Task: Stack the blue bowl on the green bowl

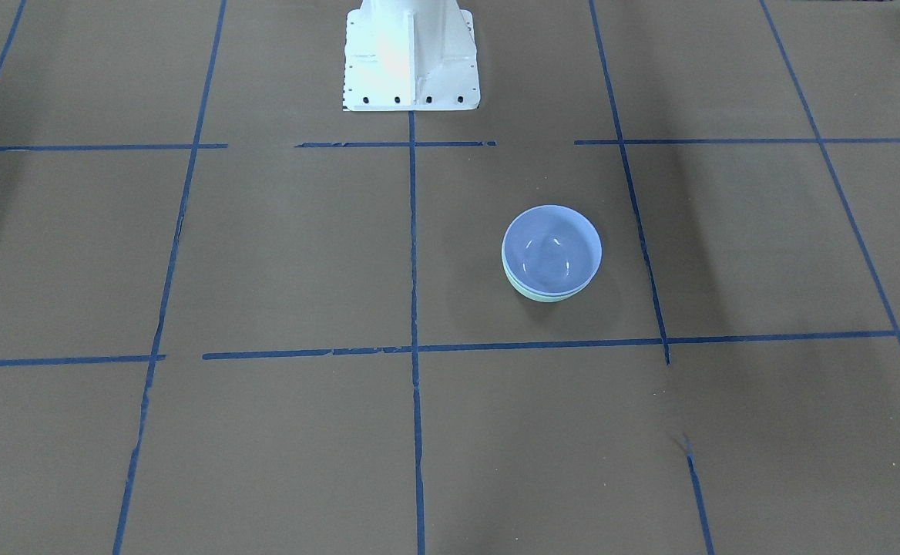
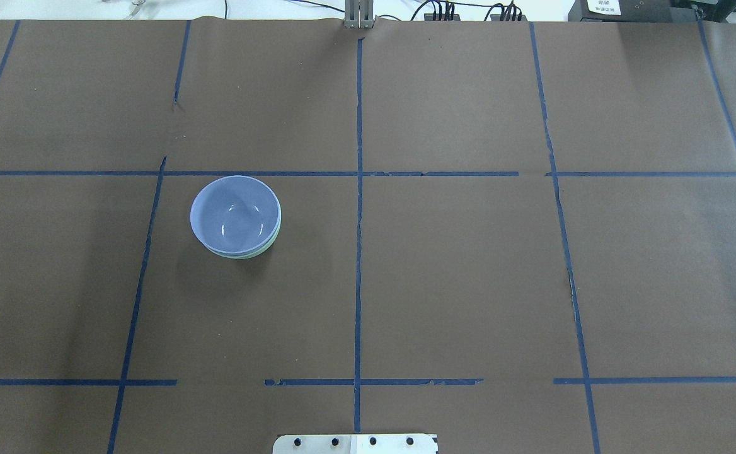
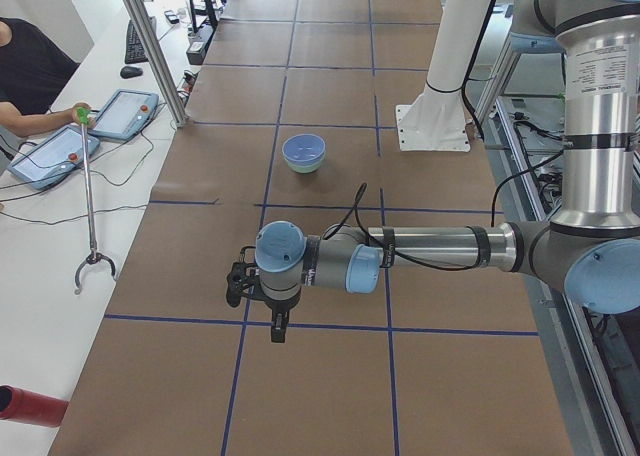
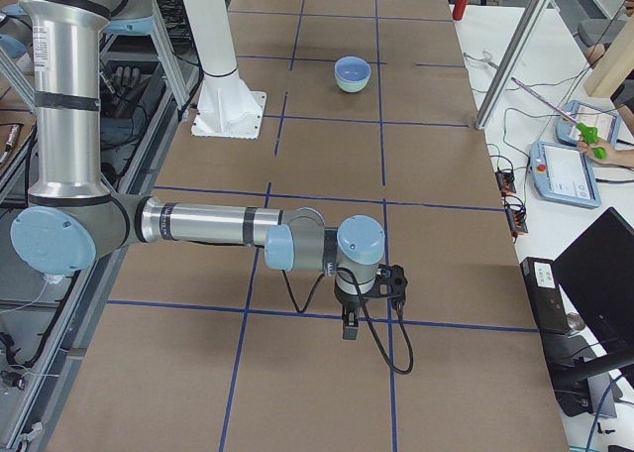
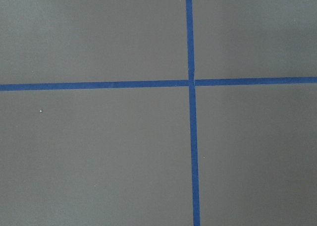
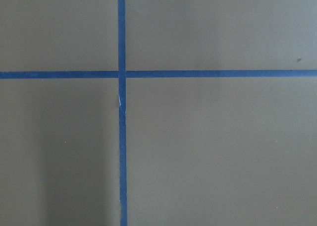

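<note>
1. blue bowl (image 2: 234, 213) sits nested inside green bowl (image 2: 246, 254), upright. Only a thin mint crescent of the green one shows under its rim.
2. The stack is on the desk (image 2: 469, 284), on the robot's left half, in the grid cell just beside the centre tape line (image 2: 358, 252). Nothing is touching it.
3. left arm (image 3: 330, 264) is stretched out level above the desk, well apart from the bowls. The left jaws point down and appear only in the side view, so I cannot tell how wide they are. Nothing is visibly held.
4. right arm (image 4: 297, 244) is in the same pose at the other end. I cannot tell the state of the right jaws either.
5. Both wrist views show only brown paper and a tape crossing.
6. The white robot pedestal (image 1: 410, 54) stands at the desk's edge.
</note>
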